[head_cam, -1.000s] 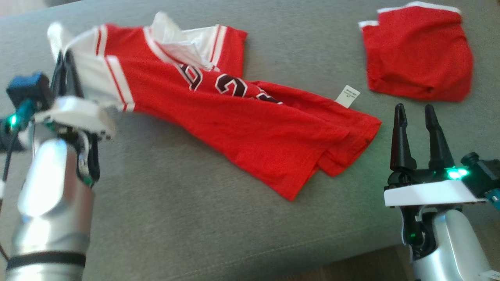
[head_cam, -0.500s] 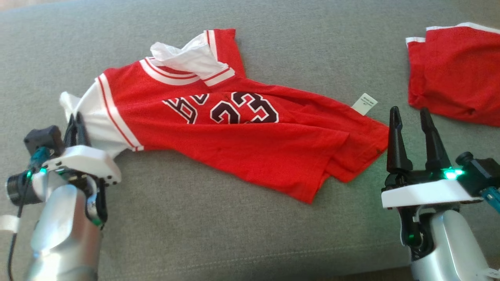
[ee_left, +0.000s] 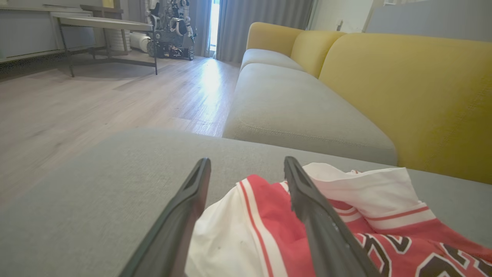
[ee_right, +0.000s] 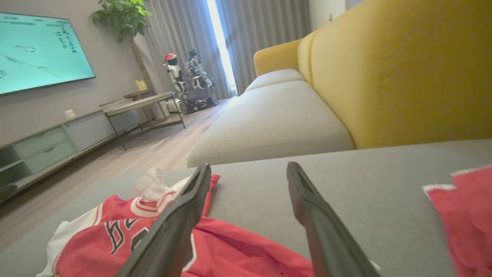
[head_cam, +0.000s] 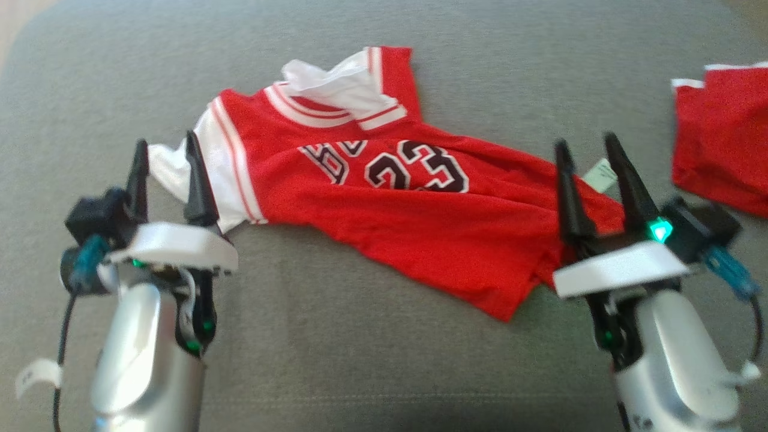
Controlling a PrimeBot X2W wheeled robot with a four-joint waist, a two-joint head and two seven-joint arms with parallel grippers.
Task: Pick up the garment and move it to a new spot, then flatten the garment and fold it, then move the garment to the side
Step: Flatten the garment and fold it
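Fingers [head_cam: 195,180] of left gripper [head_cam: 166,141] and right gripper [head_cam: 586,141] are spread wide, nothing held; the garment [head_cam: 420,219] is laid rumpled on the sofa seat [head_cam: 360,366], flattening and folding judged outstanding.

The left gripper [head_cam: 166,141] has opened off the jersey [head_cam: 390,222], whose white sleeve [head_cam: 170,173] now seems to lie loose.

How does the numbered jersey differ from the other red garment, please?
The jersey lies spread out, showing 23; the red garment is bundled compactly, no print visible. The jersey has a white sleeve; the red garment shows only white edging. Both are red, on the grey cushion.
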